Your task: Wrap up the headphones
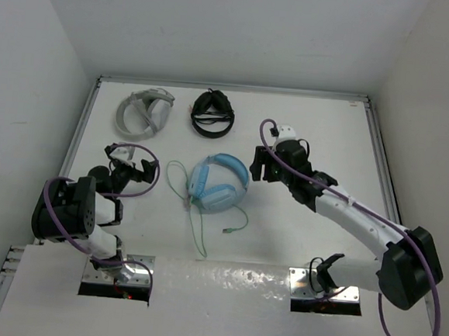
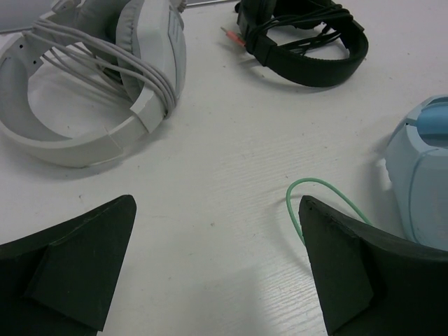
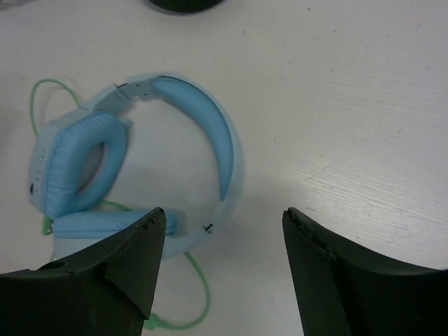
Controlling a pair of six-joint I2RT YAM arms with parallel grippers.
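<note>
The light blue headphones (image 1: 218, 181) lie flat on the white table, mid-centre. Their pale green cable (image 1: 196, 228) loops out to the left, runs toward the near edge and ends in a plug (image 1: 231, 231). My left gripper (image 1: 134, 163) is open and empty, left of the headphones. In its wrist view (image 2: 215, 203) a cable loop (image 2: 315, 183) lies by the right finger and a blue earcup (image 2: 423, 175) shows at the right edge. My right gripper (image 1: 260, 165) is open and empty, just right of the headband. Its wrist view (image 3: 223, 211) shows the headphones (image 3: 140, 161) below and left, with the plug (image 3: 157, 323).
Light grey headphones (image 1: 145, 111) with wrapped cable lie at the back left, also in the left wrist view (image 2: 98, 84). Black headphones (image 1: 213, 114) lie at the back centre, also in the left wrist view (image 2: 308, 42). A metal rail (image 1: 231, 88) edges the table.
</note>
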